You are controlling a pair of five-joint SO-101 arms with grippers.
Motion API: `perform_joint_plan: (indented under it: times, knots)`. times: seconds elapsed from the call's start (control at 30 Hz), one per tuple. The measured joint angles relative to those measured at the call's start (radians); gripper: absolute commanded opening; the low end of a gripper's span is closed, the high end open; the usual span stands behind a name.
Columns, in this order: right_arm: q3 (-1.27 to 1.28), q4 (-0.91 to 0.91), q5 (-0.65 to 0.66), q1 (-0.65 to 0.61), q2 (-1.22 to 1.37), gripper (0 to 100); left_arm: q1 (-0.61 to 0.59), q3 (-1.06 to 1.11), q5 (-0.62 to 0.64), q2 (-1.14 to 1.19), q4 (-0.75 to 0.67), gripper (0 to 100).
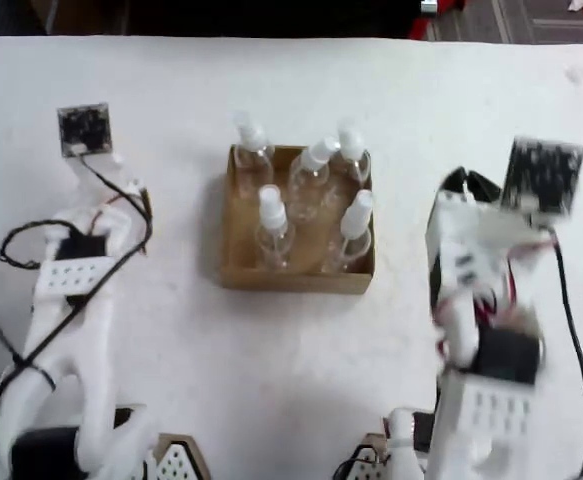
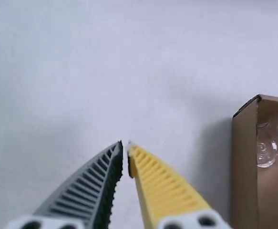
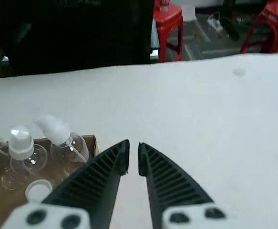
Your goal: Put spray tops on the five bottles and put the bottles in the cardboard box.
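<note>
Cardboard box beside left fingers, bottles inside

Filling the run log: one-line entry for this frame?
bottles: five, spray tops on, in cardboard box | left end effector: shut, empty | right end effector: shut, empty

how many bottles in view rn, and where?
5 bottles, all standing inside the cardboard box: back left, back middle, back right, front left, front right. None looks hidden.
</note>
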Motion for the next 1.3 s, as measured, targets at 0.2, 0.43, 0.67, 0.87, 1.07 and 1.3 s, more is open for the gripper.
perform_joint_plan:
  times: [0.2, 0.43, 0.67, 0.87, 1.07, 1.3]
  knots:
    - [-0.009, 0.101, 0.066, -0.002, -0.342, 1.8, 0.006, -0.158, -0.044, -0.253, 0.29, 2]
    - [-0.02, 0.18, 0.069, -0.003, -0.624, 1.8, 0.009, -0.27, -0.15, -0.634, 0.554, 2]
    - [-0.092, 0.371, 0.074, -0.226, -0.706, 1.8, 0.052, -0.235, -0.155, -1.073, 0.664, 2]
    - [-0.186, 0.44, 0.075, -0.344, -0.706, 1.8, 0.153, -0.161, -0.281, -1.402, 0.694, 2]
    - [-0.206, 0.505, 0.077, -0.304, -0.706, 1.8, 0.164, -0.16, -0.327, -1.405, 0.853, 2]
    - [-0.094, 0.519, 0.077, -0.282, -0.706, 1.8, 0.164, -0.057, -0.327, -1.405, 0.855, 2]
